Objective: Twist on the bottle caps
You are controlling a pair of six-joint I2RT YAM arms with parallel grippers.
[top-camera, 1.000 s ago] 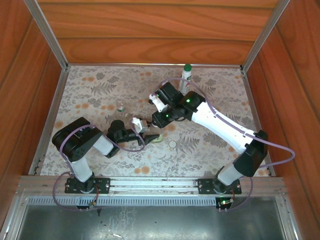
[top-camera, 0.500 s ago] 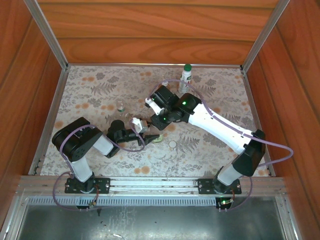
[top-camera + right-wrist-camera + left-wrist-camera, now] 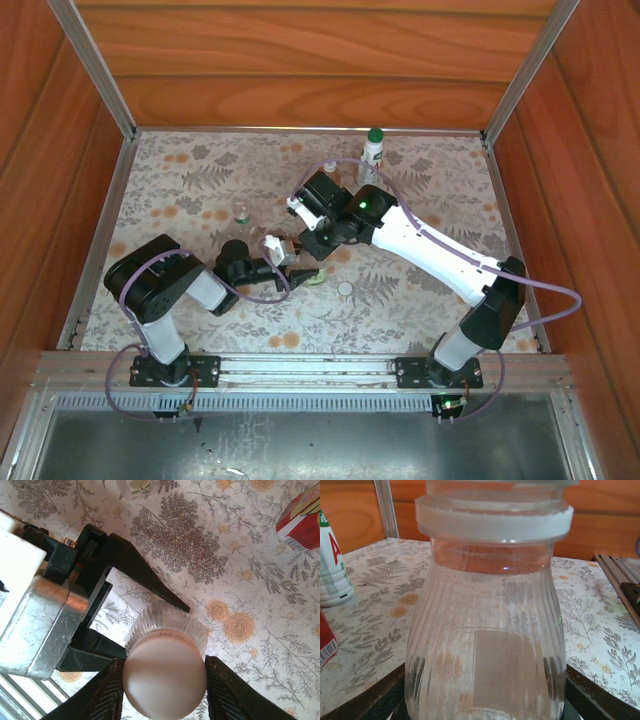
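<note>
My left gripper (image 3: 485, 707) is shut on a clear ribbed bottle (image 3: 485, 645), which is held upright above the table. Its dark fingers (image 3: 600, 695) flank the bottle's body. A white cap (image 3: 492, 522) sits on the bottle's neck. From above, my right gripper (image 3: 164, 680) is shut on that white cap (image 3: 164, 677), one finger against each side. The ribbed shoulder (image 3: 167, 617) shows under the cap, with the left gripper's fingers (image 3: 135, 565) around it. In the top view both grippers meet near the table's middle (image 3: 305, 250), and the right wrist hides the bottle.
A white bottle with a green cap (image 3: 373, 148) stands at the back. A tiny clear bottle (image 3: 241, 212) stands to the left, and a loose white cap (image 3: 345, 289) lies in front. A red-labelled bottle (image 3: 300, 520) is close by. Wooden walls enclose the table.
My right wrist has shifted a little left and turned over the bottle. The left arm has stayed still.
</note>
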